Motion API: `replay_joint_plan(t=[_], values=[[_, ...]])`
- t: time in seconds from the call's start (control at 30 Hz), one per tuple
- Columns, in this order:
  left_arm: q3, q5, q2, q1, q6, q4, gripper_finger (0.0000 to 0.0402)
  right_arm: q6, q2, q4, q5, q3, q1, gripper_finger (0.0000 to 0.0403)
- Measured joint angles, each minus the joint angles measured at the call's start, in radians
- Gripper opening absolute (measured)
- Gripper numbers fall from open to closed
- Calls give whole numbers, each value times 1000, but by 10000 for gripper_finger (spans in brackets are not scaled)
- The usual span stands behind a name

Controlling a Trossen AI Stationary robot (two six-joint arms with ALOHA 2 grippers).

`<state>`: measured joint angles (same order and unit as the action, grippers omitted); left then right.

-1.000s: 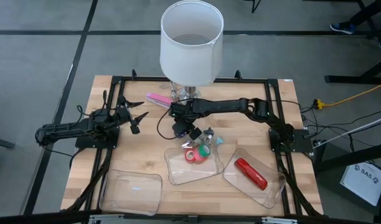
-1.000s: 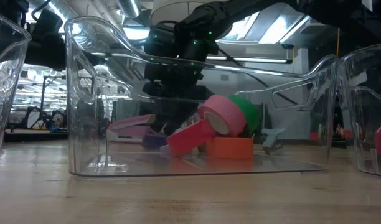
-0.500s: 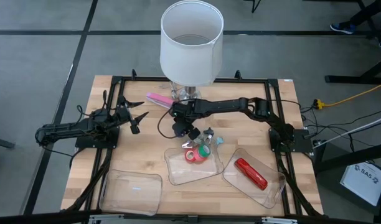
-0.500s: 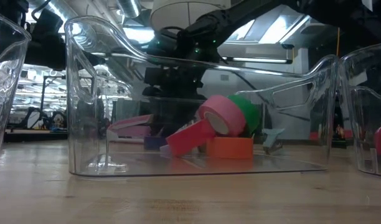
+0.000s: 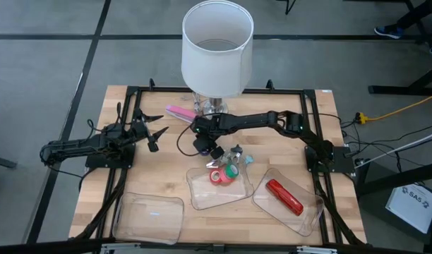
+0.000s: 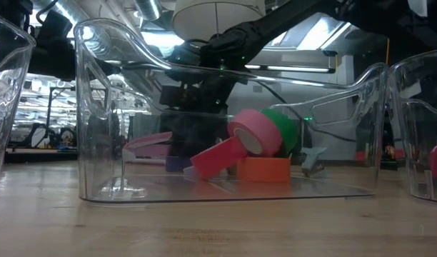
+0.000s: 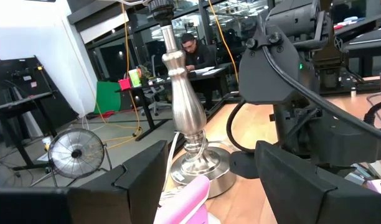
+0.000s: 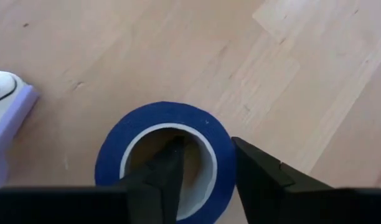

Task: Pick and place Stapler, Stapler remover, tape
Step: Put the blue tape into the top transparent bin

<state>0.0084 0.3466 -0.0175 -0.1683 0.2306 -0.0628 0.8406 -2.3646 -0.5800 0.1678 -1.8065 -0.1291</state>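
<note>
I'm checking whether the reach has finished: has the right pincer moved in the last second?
Yes, slightly. In the low view the right pincer has come down a little, straddling the blue tape roll's wall.

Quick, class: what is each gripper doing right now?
Left gripper: open, holding nothing.
Right gripper: open, fingers straddling the wall of the blue tape roll.

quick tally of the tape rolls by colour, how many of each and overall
pink tape: 1
red tape: 1
green tape: 1
orange tape: 1
blue tape: 1
total: 5 rolls
</note>
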Motion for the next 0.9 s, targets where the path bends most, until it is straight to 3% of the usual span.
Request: replay_joint_plan(t=[0.23,0.37,0.67,0.9], values=[[0,0,0,0,0,0,239,-34,16,-1,-20,5,0,42],[0,0,0,0,0,0,239,-69,34,-9,-36,10,0,42],[0,0,0,0,0,0,239,-105,153,-77,-221,7,19,53],[0,0,0,0,0,0,239,-221,275,-160,-231,6,81,45]])
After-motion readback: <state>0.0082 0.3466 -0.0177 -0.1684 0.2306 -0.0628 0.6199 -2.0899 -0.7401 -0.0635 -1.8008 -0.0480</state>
